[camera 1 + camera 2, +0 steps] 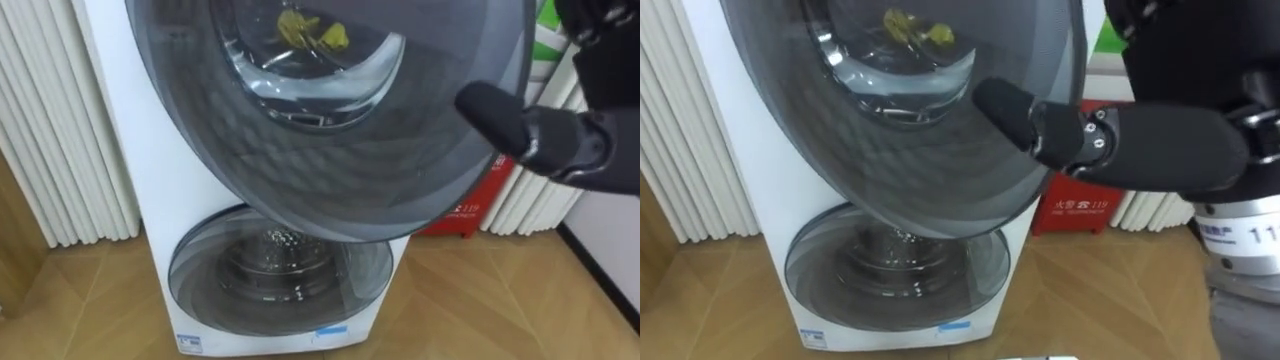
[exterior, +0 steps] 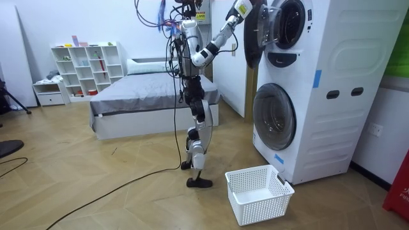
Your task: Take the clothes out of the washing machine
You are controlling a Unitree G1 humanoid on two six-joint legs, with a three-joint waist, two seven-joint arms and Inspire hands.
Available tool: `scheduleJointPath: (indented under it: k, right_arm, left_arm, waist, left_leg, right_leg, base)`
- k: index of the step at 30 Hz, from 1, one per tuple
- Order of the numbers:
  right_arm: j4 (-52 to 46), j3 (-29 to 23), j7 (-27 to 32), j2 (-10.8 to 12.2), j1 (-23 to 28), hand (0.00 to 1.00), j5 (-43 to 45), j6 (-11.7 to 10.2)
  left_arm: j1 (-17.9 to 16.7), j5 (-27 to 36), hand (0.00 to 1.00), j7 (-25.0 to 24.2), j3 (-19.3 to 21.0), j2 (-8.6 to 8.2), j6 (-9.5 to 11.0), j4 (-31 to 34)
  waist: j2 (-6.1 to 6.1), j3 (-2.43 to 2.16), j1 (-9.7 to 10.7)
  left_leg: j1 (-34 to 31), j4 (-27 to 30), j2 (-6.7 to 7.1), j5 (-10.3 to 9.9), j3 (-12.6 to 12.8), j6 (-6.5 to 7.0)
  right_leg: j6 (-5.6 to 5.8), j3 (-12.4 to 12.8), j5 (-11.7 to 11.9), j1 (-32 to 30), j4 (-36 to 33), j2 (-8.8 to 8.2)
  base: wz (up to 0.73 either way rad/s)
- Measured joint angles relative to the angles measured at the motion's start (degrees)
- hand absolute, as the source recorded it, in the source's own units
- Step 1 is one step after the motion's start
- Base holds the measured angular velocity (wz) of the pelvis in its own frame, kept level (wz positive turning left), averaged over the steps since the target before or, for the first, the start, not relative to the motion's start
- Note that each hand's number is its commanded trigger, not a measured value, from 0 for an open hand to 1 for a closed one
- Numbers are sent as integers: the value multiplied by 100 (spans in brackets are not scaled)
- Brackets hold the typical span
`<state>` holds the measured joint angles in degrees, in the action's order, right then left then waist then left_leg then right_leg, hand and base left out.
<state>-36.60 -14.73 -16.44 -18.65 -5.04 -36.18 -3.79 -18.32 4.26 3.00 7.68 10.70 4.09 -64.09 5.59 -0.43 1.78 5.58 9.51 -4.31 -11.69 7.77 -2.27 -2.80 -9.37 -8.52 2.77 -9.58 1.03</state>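
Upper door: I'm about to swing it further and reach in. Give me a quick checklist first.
1. Upper door clear of the drum: not ok. It is swung out but hangs between the head camera and the opening.
2. Right hand holding the door: cannot tell. It lies at the door's rim, but the hold itself is hidden.
3. Clothes to pick: ok. A yellow cloth shows through the door glass.
4. Basket ready: ok. It stands on the floor in front of the washing machine, near the robot's feet.
5. Lower door out of the way: ok, shut.
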Motion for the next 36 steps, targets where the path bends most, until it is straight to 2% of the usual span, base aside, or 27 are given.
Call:
scheduleJointPath:
  k: [7,13,15,21,26,28,31,33,35,36]
  right_arm:
    - [19,188,-399,0,1,0,-21,12]
    - [56,439,-528,37,11,0,-282,-121]
    - [107,600,-546,139,11,0,-219,-235]
    - [222,1145,-672,407,18,0,-571,-276]
    - [431,1740,-1043,527,10,0,-1186,-537]
    - [524,2015,-1297,708,-8,0,-1189,-655]
    - [630,2274,-1512,844,-98,0,-1187,-672]
    - [692,2593,-1653,906,-101,0,-1171,-651]
    - [775,2777,-1758,946,-103,0,-1139,-520]
    - [842,2929,-1802,922,-127,0,-1011,-356]
  left_arm:
    - [181,-4,0,-66,-128,-10,-116,10]
    - [226,3,0,-103,-238,17,-127,-10]
    - [231,33,0,-102,-290,32,-126,-13]
    - [251,57,0,-127,-605,153,-157,-6]
    - [309,59,0,-146,-796,212,-166,0]
    - [369,54,0,-144,-884,237,-166,1]
    - [436,45,0,-142,-933,243,-179,-20]
    - [533,9,0,-141,-960,252,-232,-22]
    - [619,8,0,-140,-962,251,-267,-18]
    - [622,10,0,-138,-991,244,-284,-12]
  waist:
    - [-112,30,-68]
    - [-101,24,-140]
    - [-91,19,-209]
    - [-94,18,-300]
    - [-110,39,-446]
    - [-101,50,-549]
    - [-95,54,-675]
    - [-72,59,-876]
    - [-60,65,-1000]
    - [-58,64,-1068]
  left_leg:
    - [-4,-8,-7,-1,2,-3]
    - [12,-11,-13,-1,71,-2]
    - [15,-8,-27,0,99,-3]
    - [12,-1,-32,0,89,-3]
    - [12,13,-33,0,69,-4]
    - [-2,29,-26,1,-7,-4]
    - [-16,35,-15,5,-66,-8]
    - [-62,29,4,5,-157,-7]
    - [-127,33,22,9,-230,-2]
    - [-134,24,25,9,-250,-2]
  right_leg:
    - [-6,0,3,-14,-7,-17]
    - [-13,66,8,-34,-10,3]
    - [-28,129,18,-56,-22,12]
    - [-33,8,23,-32,-19,0]
    - [-30,-24,27,-12,-17,-4]
    - [-30,-76,25,12,-17,-19]
    - [-29,-160,12,16,-5,-38]
    - [-23,-186,7,19,-15,-52]
    - [-11,-202,4,7,-10,-52]
    - [-4,-216,-2,15,-5,-53]
  base:
    - [0]
    - [-8]
    - [-12]
    - [2]
    - [3]
    - [15]
    - [15]
    - [18]
    - [20]
    - [9]
